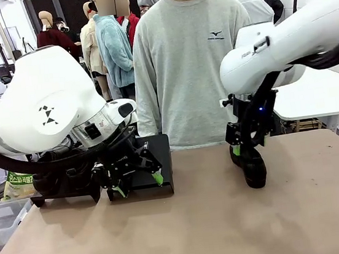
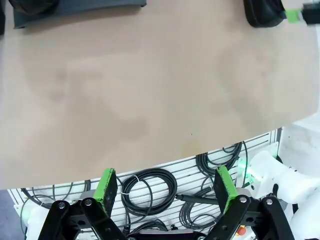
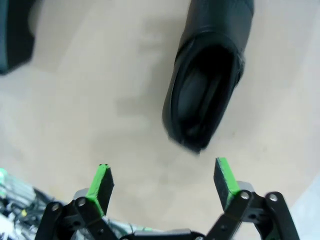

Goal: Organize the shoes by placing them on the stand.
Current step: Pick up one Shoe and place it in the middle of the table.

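Front view: the left gripper (image 1: 138, 181), black with green pads, hangs low over the left part of the brown tabletop (image 1: 200, 228), in front of a low black stand (image 1: 162, 165) at the table's far edge; its jaws stand apart and hold nothing. The right gripper (image 1: 242, 150) hangs right of centre, just above a glossy black leather shoe with a chunky sole (image 1: 254, 169) that rests on the table with its heel toward the camera. A person in a grey sweatshirt (image 1: 189, 56) stands behind the far edge. Left wrist view: the left gripper's green pads (image 2: 108, 185) are spread wide over bare tabletop, with coiled black cables (image 2: 150, 185) below the table's edge; the shoe's heel and a green pad of the other gripper appear at the upper right corner. Right wrist view: the right gripper's jaws are likewise apart and empty, and the shoe's open mouth (image 3: 205, 85) lies just beyond the fingertips, untouched.
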Action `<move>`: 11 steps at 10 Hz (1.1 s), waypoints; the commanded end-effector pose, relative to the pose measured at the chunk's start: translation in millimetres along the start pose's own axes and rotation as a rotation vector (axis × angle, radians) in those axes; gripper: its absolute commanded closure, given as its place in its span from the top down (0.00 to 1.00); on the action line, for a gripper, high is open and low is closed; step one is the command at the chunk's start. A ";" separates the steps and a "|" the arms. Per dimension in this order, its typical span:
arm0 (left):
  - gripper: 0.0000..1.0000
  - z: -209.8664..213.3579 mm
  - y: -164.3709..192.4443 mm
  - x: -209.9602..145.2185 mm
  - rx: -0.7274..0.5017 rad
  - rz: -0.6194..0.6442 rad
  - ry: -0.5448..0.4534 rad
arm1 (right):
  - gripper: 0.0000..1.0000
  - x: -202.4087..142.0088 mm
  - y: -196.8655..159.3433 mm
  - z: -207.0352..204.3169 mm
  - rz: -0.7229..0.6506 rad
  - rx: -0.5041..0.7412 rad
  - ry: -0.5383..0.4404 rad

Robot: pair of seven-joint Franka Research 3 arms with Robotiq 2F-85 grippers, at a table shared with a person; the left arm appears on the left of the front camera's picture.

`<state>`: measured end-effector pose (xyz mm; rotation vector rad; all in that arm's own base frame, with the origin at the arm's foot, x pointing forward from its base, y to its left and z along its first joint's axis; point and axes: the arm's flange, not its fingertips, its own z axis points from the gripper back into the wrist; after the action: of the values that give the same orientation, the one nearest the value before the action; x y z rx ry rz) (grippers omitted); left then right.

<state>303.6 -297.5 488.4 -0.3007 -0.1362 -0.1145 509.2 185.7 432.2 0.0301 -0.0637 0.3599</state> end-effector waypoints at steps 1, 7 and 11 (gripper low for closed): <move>1.00 1.8 -0.3 2.6 -0.019 0.000 0.007 | 1.00 29.1 11.9 -20.6 -0.031 -0.058 0.000; 1.00 1.8 -0.3 2.6 -0.019 0.000 0.007 | 1.00 43.2 21.0 -85.7 -0.115 -0.052 0.077; 1.00 1.8 -0.3 2.6 -0.019 0.000 0.007 | 1.00 44.1 21.1 -108.3 -0.192 -0.046 0.083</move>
<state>304.6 -297.6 489.9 -0.3028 -0.1383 -0.1133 543.9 222.0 329.6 -0.0140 0.0388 0.2000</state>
